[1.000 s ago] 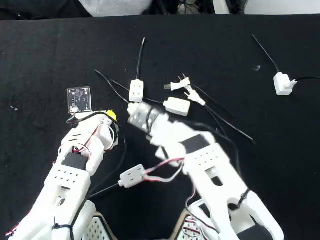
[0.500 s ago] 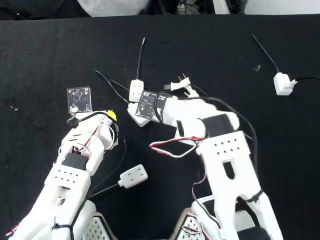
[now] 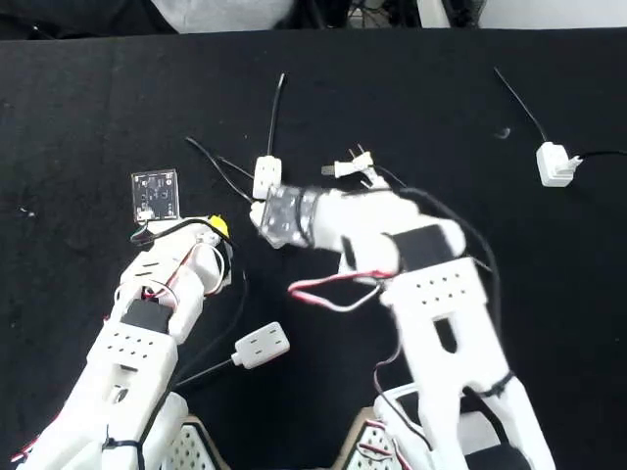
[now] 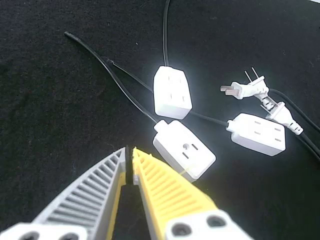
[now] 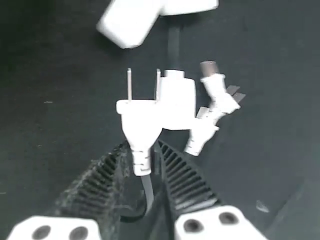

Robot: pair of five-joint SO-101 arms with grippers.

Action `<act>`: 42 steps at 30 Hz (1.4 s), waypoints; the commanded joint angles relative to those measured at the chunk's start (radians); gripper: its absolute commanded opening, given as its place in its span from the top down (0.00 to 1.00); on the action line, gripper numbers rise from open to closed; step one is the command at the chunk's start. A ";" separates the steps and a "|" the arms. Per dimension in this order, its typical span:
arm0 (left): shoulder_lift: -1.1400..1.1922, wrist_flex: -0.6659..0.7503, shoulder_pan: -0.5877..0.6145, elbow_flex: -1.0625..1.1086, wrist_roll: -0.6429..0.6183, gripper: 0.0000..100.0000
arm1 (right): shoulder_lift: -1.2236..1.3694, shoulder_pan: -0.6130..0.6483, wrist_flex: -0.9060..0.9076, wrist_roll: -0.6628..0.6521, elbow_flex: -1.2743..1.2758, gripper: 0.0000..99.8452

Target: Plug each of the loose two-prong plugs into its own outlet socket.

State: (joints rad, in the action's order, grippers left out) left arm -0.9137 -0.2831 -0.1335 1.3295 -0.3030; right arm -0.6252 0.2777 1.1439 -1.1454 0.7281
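In the right wrist view my right gripper (image 5: 145,150) is shut on a white two-prong plug (image 5: 140,117), prongs pointing away from the wrist. A white outlet socket (image 5: 179,97) lies just behind it, with two loose plugs (image 5: 212,107) beside that. From above, the right gripper (image 3: 279,217) hovers at mid-table just short of a white socket (image 3: 266,177), the loose plugs (image 3: 353,166) to its right. My left gripper (image 3: 214,233) sits to the left, shut and empty. The left wrist view has its fingertips (image 4: 129,152) short of three sockets (image 4: 171,92) (image 4: 184,150) (image 4: 257,131).
Another white socket (image 3: 263,345) lies near the arms' bases between them. A white socket (image 3: 554,164) with a thin cable sits far right. A small square circuit board (image 3: 156,195) is part of my left arm's wrist camera. Black cables (image 3: 220,171) trail across the black table (image 3: 88,108).
The right arm rose and shifted slightly over the far-centre cluster, hiding the socket by the loose plugs. The left arm kept still.
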 commanded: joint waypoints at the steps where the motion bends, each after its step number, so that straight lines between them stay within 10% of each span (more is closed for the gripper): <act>1: -0.011 0.015 -0.004 -0.018 0.006 0.97 | -0.031 0.052 -0.034 0.064 0.133 0.99; 15: -0.011 0.015 -0.004 -0.018 0.006 0.97 | -0.024 0.140 -0.715 0.373 0.607 0.99; 42: -0.011 0.015 -0.004 -0.016 0.006 0.97 | 0.352 0.133 -0.477 0.451 0.246 0.89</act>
State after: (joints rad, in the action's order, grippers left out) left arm -0.9137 -0.2831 -0.1335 1.3295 -0.3030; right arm -0.2723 0.4051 0.6621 -0.7020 1.0457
